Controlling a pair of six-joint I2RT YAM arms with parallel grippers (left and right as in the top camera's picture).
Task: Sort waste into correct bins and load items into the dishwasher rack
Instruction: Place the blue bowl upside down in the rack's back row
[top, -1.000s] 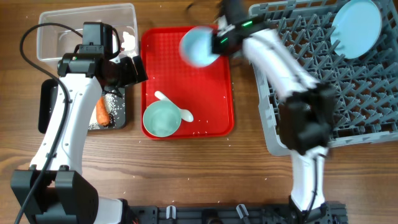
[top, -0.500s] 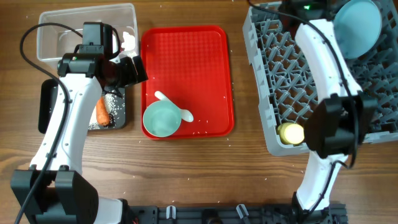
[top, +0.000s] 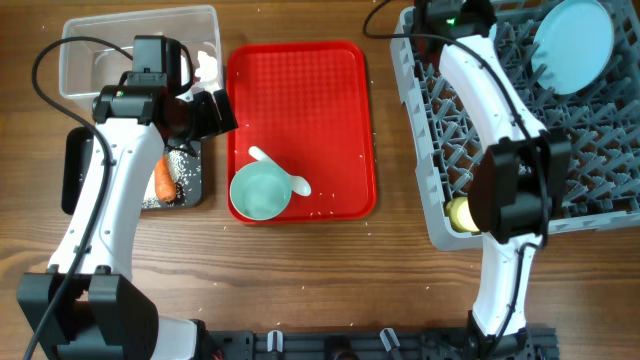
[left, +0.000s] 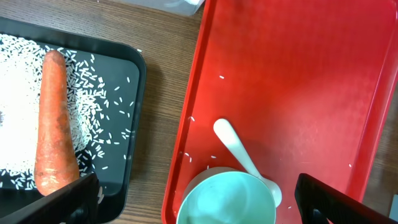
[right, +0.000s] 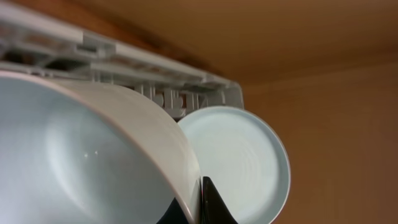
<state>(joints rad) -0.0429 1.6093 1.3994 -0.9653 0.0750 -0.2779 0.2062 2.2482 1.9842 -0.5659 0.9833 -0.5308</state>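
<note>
Right pincer (right: 194, 210) clamped on rim of one blue bowl (right: 93, 143) at rack (top: 600, 130), beside one plate (right: 239, 162). Left pincer (left: 196, 186) spread wide near one green bowl (left: 227, 202) and one spoon (left: 239, 152); one carrot (left: 53, 124) in black tray (left: 121, 168).

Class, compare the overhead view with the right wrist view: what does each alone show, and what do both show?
Only overhead: the carrot on the black tray, the green bowl and spoon on the red tray, the yellow cup. Only right wrist: the pale blue bowl, its rim between the jaws. Both: the plate and the rack.
</note>
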